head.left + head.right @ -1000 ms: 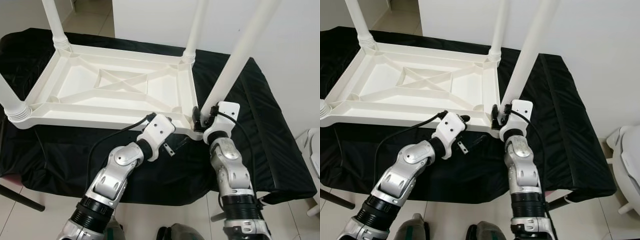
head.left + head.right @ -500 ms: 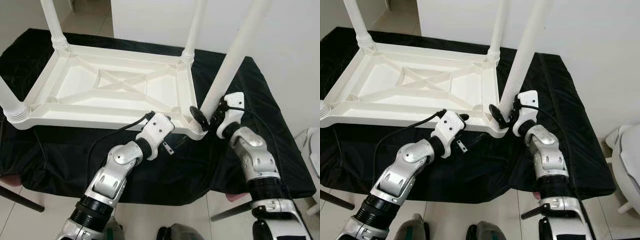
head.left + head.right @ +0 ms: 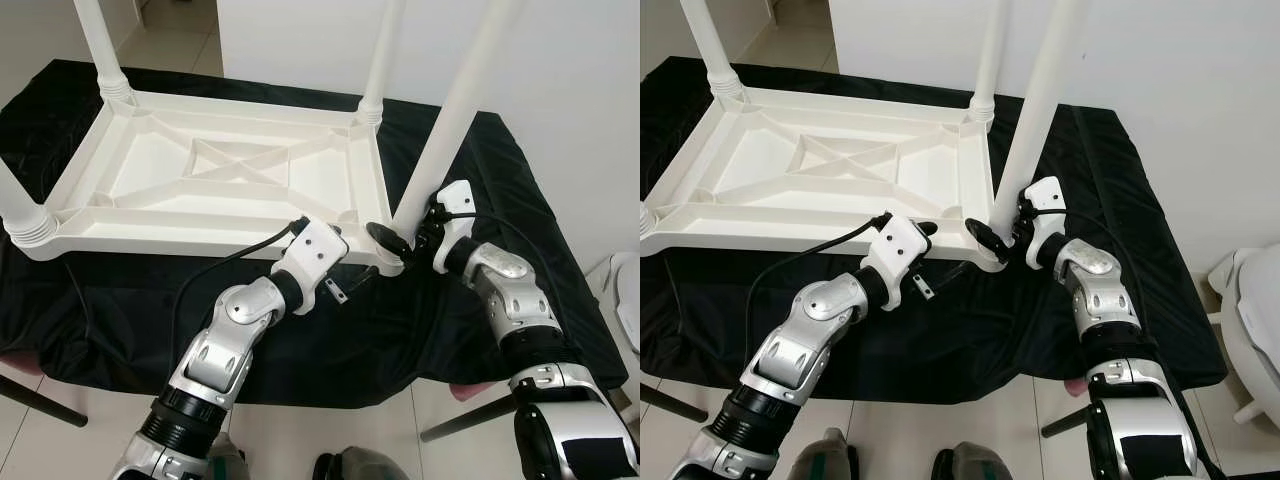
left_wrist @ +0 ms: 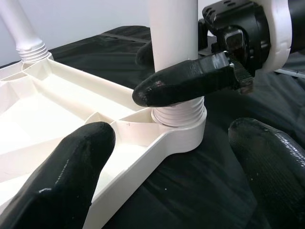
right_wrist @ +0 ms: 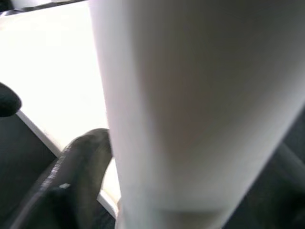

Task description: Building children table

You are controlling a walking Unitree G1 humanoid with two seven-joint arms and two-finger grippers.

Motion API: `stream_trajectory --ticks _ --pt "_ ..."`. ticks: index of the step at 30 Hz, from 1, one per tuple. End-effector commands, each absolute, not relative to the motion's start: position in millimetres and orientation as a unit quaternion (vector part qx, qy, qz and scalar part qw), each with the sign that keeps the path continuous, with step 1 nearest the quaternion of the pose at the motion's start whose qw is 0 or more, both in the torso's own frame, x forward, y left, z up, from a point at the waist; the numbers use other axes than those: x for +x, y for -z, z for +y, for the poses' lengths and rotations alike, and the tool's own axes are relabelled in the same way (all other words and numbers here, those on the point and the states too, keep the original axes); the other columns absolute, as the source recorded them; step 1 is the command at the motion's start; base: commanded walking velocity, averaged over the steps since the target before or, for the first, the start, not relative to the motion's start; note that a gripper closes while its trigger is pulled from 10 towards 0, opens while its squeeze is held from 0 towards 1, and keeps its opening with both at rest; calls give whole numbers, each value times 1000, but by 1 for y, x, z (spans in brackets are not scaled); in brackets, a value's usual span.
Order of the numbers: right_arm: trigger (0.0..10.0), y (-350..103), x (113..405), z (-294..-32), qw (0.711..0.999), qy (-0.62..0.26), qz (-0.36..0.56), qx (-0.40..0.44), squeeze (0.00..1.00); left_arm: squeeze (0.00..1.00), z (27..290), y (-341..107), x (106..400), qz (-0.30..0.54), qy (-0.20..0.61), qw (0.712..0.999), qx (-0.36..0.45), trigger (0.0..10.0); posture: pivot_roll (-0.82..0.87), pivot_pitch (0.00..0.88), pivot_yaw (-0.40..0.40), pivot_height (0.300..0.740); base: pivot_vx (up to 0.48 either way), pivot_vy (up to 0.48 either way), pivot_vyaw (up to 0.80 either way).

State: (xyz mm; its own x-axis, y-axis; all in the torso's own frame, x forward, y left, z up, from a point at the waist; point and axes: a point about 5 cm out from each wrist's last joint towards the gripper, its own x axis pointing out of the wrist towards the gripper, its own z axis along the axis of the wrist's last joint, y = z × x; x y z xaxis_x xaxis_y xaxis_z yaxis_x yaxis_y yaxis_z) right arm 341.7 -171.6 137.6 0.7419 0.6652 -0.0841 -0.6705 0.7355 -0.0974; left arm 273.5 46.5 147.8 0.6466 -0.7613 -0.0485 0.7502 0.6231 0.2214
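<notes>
Leg [image 3: 455, 115] top cropped, right pincer [image 3: 400, 235] clasping base

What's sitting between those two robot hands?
The white table leg in its corner socket stands between the left hand and right hand, clearest in the left wrist view.

A white moulded-plastic children's table [image 3: 215, 180] lies upside down, its ribbed underside smooth with a soft sheen. The plastic leg [image 3: 455, 110] at the near right corner is smooth along its shaft and ridged at the threaded collar [image 4: 178, 113]. Beneath lies black cloth [image 3: 500, 190], creased and faintly shiny like thin synthetic fabric. The arms are brushed silver metal with white plastic wrist housings [image 3: 312, 258]. The left gripper's fingers [image 4: 71, 176] are black, rubbery and slightly glossy. Pale, glossy floor tiles [image 3: 330, 430] show below.
</notes>
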Motion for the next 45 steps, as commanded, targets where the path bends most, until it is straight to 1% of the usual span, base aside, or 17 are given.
stream_trajectory --ticks 1,3,5,6,13,14,17,18,22,26,31,33,34,36,41,43,45 --pt "1569 -136 344 -165 925 -372 27 -72 0 0 45 -148 274 -24 410 905 113 10000 4 0 -77 740 0 0 0" --pt "353 -133 344 -166 924 -373 31 -76 0 0 45 -147 274 -24 410 905 113 10000 5 0 -77 740 0 0 0" --pt "353 -132 344 -167 923 -375 32 -78 0 0 45 -147 274 -24 410 905 113 10000 4 0 -77 740 0 0 0" --pt "0 -131 344 -168 922 -378 33 -77 0 0 45 -147 274 -24 410 905 113 10000 3 0 -77 740 0 0 0" --pt "0 -126 340 -170 917 -390 36 -71 0 0 44 -147 273 -23 412 904 112 10000 -2 0 -78 740 0 0 0" --pt "4824 -125 339 -171 922 -378 35 -72 0 0 43 -146 272 -22 415 903 111 10000 -5 0 -80 740 0 0 0" --pt "4824 -123 338 -172 929 -363 36 -68 0 0 42 -145 271 -21 418 901 111 10000 -5 0 -80 740 0 0 0" --pt "10000 -122 339 -173 932 -355 35 -68 0 0 42 -145 270 -20 419 901 111 10000 -5 0 -81 740 0 0 0" --pt "10000 -121 339 -173 943 -323 35 -69 0 0 41 -144 269 -18 420 901 110 10000 -4 0 -83 740 0 0 0" --pt "10000 -125 339 -166 966 -254 16 -46 0 0 42 -143 267 -15 422 900 110 10000 -1 0 -83 740 0 0 0" --pt "10000 -131 336 -158 977 -214 -3 -28 0 0 42 -142 265 -13 424 899 111 10000 -3 0 -81 740 0 0 0" --pt "10000 -131 336 -158 988 -155 0 -3 0 0 42 -142 265 -12 425 898 111 10000 -4 0 -80 740 0 0 0" --pt "10000 -131 336 -158 988 -155 0 -3 0 0 42 -142 265 -12 425 898 111 10000 -4 0 -80 740 0 0 0" --pt "10000 -129 332 -159 997 -81 2 12 0 0 42 -142 265 -12 426 898 110 10000 -3 0 -82 740 0 0 0" --pt "10000 -131 326 -158 1000 -26 -5 10 0 0 42 -142 264 -12 426 898 110 10000 -3 0 -83 740 0 0 0" --pt "10000 -133 316 -158 999 47 -11 10 0 0 41 -142 264 -12 426 898 109 10000 -2 0 -86 740 0 0 0" --pt "10000 -134 305 -153 996 86 -2 17 0 0 41 -141 263 -11 426 898 108 10000 -2 0 -85 740 0 0 0"
